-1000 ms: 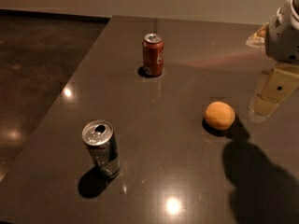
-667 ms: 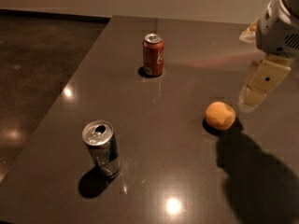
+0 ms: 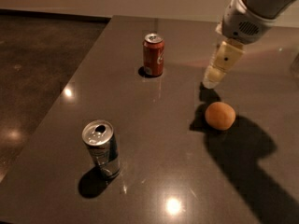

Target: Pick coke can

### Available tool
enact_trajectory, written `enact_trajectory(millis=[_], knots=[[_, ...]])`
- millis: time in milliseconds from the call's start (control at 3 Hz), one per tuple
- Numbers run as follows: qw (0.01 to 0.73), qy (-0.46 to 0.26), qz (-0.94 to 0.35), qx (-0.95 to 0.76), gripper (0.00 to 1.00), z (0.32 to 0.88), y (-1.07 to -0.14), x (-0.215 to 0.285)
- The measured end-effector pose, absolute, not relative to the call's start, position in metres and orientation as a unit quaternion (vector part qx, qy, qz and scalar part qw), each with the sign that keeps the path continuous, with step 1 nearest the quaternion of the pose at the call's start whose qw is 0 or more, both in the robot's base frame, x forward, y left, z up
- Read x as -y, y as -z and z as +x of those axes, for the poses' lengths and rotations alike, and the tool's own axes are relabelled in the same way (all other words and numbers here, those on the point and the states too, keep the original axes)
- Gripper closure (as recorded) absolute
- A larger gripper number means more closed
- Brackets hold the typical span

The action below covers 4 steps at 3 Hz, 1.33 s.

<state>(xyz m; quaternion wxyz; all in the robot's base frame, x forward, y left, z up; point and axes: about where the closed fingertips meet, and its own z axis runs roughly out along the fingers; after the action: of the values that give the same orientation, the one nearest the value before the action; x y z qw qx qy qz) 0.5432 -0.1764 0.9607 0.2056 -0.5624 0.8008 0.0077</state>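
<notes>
The coke can [image 3: 153,55], red with white script and a silver top, stands upright on the far middle of the dark table [image 3: 159,139]. My gripper [image 3: 211,82] hangs from the white arm at the upper right. It is above the table, to the right of the coke can and a little nearer to me, well apart from it. It holds nothing that I can see.
An orange [image 3: 220,115] lies on the table just below the gripper. A silver-and-dark can [image 3: 101,148] stands upright at the front left. The table's left edge [image 3: 70,73] runs diagonally, with dark floor beyond it.
The gripper has moved left and further back over the table, from right of the orange to behind it, closer to the coke can. The cans and orange have not moved.
</notes>
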Motion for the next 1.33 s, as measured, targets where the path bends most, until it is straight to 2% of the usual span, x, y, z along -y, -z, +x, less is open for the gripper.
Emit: enact_trajectory(millis=[1000, 1333], knots=[[0.297, -0.067, -0.487, -0.819, 0.0, 0.647, -0.927, 0.11], [0.315, -0.099, -0.481, -0.812, 0.0, 0.664, -0.917, 0.07]])
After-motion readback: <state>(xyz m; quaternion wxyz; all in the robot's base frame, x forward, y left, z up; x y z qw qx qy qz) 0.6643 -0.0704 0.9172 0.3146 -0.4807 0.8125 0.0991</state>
